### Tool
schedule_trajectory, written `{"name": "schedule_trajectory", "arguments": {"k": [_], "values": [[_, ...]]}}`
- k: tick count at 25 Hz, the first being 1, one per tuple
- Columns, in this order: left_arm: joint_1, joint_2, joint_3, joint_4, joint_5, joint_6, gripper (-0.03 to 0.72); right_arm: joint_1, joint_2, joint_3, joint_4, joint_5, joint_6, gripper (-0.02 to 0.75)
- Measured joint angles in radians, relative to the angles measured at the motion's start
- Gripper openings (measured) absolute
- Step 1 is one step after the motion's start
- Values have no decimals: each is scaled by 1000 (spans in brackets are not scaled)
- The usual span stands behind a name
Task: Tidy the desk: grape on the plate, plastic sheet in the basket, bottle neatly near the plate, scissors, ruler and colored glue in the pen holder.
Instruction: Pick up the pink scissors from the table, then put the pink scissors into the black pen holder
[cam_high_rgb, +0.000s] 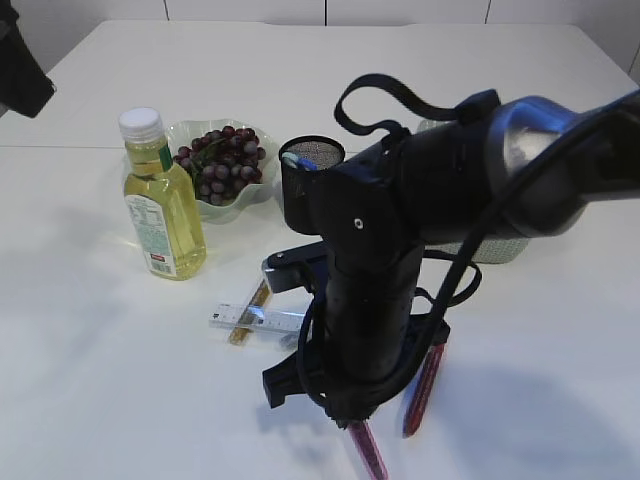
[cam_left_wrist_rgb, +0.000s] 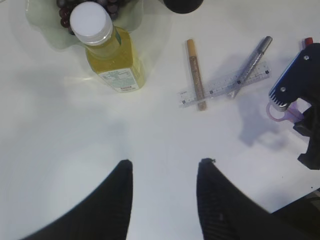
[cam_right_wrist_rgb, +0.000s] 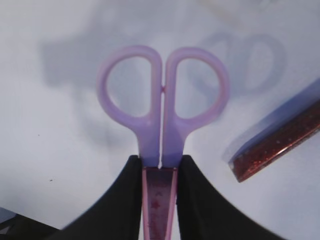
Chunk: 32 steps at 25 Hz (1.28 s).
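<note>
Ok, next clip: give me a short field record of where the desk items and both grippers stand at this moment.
right gripper: shut on purple scissors, lifted off the table
left gripper: open, holding nothing
grapes: in the green plate
bottle: upright beside the plate
ruler: flat on the table, gold glue pen and silver glue pen crossing it
pen holder: behind the right arm

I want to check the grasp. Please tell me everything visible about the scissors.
The scissors have two pale purple plastic loop handles, closed together, and a pink translucent part below that looks like a blade sheath. The right gripper clamps them just below the handles, loops pointing away from the wrist. They appear lifted above the white table, casting a shadow on it.
</note>
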Motion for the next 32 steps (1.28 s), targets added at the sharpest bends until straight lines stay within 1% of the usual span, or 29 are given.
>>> {"name": "schedule_trajectory", "arguments": {"k": [4,11,18,24,29,32], "values": [[0,0,0,0,0,0,309,0,-49,4,-37,-14,0,161],[0,0,0,0,0,0,309,0,-104,8,-111,-110,16,160],[0,0,0,0,0,0,309,0,-143,8,-298,-210,141,160],[0,0,0,0,0,0,309,0,-149,-40,-452,-232,254,160],[0,0,0,0,0,0,309,-10,-149,-93,-609,-240,363,160],[0,0,0,0,0,0,309,-29,-149,-114,-654,-245,389,160]]}}
